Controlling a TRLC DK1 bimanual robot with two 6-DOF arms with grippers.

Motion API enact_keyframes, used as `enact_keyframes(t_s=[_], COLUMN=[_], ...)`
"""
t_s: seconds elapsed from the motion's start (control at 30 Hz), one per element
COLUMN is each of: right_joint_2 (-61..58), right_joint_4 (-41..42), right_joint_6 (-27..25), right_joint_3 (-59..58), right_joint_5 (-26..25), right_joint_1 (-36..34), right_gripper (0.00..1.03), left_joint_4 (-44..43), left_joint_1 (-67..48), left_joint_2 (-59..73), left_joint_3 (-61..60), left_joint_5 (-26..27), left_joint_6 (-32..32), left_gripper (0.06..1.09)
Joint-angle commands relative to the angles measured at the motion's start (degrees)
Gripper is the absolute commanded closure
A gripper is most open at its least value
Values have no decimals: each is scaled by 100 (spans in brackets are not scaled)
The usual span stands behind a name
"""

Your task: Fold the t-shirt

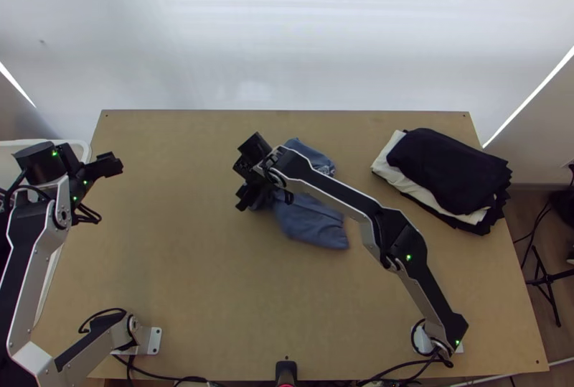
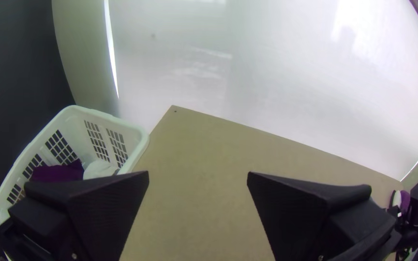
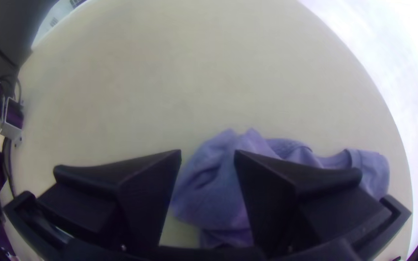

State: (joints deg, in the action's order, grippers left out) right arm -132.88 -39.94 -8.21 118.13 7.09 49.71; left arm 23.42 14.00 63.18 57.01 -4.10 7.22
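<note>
T-shirt [image 1: 312, 225] is bunched up on the table [image 1: 215, 279], so it's probably gotta be spread first. Right gripper [image 3: 208, 152] (over it) is half open and left gripper [image 2: 198, 175] wide open, both empty; next, an edge should be pinched.

The t-shirt [image 1: 316, 223] lies around the middle of the table [image 1: 179, 258], with a stack of clothes [image 1: 448, 171] to its right, near the far right corner; beside the table's left edge is a laundry basket [image 2: 131, 126], garments [image 2: 59, 172] inside; on the floor at right, probably a tripod [image 1: 547, 281]
</note>
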Motion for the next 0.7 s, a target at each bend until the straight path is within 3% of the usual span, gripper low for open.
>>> enact_keyframes(t_s=[0.0,0.07,0.17,0.67], right_joint_2=[-186,-212,-194,1335], right_joint_4=[-5,-5,171,206], right_joint_6=[-5,3,-41,496], right_joint_3=[44,44,9,431], right_joint_5=[-173,-243,-340,-340], right_joint_1=[-85,-85,-85,-445], right_gripper=[51,52,99,100], left_joint_4=[31,31,31,-48], left_joint_1=[6,15,15,15], left_joint_2=[46,46,46,230], left_joint_3=[91,64,29,179], left_joint_5=[6,6,6,14], left_joint_6=[-10,-19,-28,-2], left_gripper=[10,10,10,10])
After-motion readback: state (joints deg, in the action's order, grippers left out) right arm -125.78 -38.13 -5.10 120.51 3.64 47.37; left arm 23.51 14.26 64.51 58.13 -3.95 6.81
